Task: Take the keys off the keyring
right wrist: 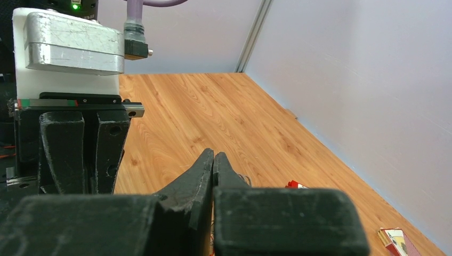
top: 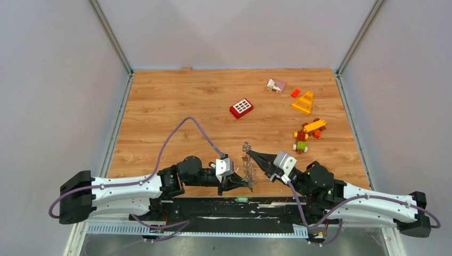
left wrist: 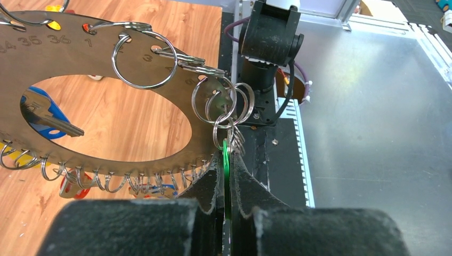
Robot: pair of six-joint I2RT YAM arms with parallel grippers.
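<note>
The keyring stands on edge at the near middle of the worktop, caught between the two arms. The left gripper is clenched on a thin green key, which hangs from a cluster of small split rings at the keyring's near edge. To my eye that pinch singles out one key so it can be worked off. The right gripper reaches in from the right with its fingers pressed together, its tip against the keyring's far upper edge. It is probably steadying the plate, though I cannot tell whether it actually grips metal.

The overhead view gives the layout: both arms meeting at the upright keyring, with the toy bricks well apart at the far right. Only the left wrist view shows the green key edge-on between the fingers, the numbered holes and a blue key behind the central opening. The right wrist view shows its own closed fingers and bare wood, and hardly anything of the keyring.
</note>
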